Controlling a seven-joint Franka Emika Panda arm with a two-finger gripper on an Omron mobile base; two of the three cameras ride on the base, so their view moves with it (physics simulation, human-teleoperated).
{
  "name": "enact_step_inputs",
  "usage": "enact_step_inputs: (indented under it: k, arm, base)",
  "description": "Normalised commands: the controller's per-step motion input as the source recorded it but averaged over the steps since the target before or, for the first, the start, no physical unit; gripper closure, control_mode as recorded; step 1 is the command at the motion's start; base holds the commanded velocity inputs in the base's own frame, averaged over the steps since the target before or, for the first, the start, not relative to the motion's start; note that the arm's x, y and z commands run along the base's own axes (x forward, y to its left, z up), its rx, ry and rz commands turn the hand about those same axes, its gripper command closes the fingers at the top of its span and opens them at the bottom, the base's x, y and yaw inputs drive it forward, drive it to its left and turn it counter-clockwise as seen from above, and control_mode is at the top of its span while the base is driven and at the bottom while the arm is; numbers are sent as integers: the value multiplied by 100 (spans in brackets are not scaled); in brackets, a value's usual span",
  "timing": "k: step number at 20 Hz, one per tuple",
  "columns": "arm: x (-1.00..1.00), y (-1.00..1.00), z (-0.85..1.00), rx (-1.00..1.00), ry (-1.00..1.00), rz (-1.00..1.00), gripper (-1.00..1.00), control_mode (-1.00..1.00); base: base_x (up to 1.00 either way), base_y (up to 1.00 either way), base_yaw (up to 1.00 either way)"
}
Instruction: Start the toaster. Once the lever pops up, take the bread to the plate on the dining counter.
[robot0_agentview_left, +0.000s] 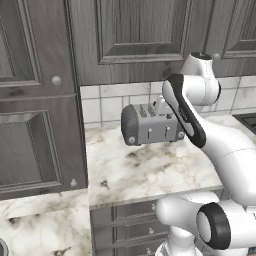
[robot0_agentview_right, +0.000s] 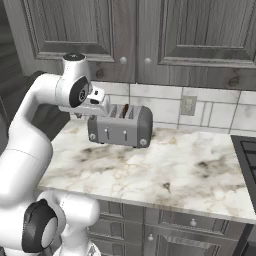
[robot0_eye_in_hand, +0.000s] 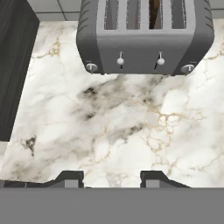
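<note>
Two end effector (robot0_eye_in_hand: 111, 177) fingertips apart, empty

It was a home kitchen: dark grey panelled cabinets (robot0_agentview_right: 165, 35) hung above a marble worktop (robot0_agentview_right: 165, 165) over grey drawers (robot0_agentview_left: 130, 220), a white tiled backsplash (robot0_agentview_right: 220, 112) ran behind, and a toaster (robot0_agentview_right: 121, 125) stood near the worktop's back edge.

gray cabinets (robot0_agentview_right: 200, 35), marble worktop (robot0_agentview_right: 190, 170)
</note>
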Motion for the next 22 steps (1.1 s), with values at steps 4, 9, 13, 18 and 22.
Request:
enact_step_inputs:
  k: [4, 9, 13, 18, 22]
  arm:
    - [0, -18, -10, 0, 0, 0, -100, -100]
    - [-1, -36, -34, 0, 0, 0, -100, -100]
    - [0, -26, -34, 0, 0, 0, -100, -100]
    - [26, -5, -23, -1, 0, 0, -100, -100]
    - [36, -3, -26, 0, 0, 0, -100, -100]
  base:
    - [0, 0, 0]
    - [0, 0, 0]
    - [0, 0, 0]
    - [0, 0, 0]
    - [0, 0, 0]
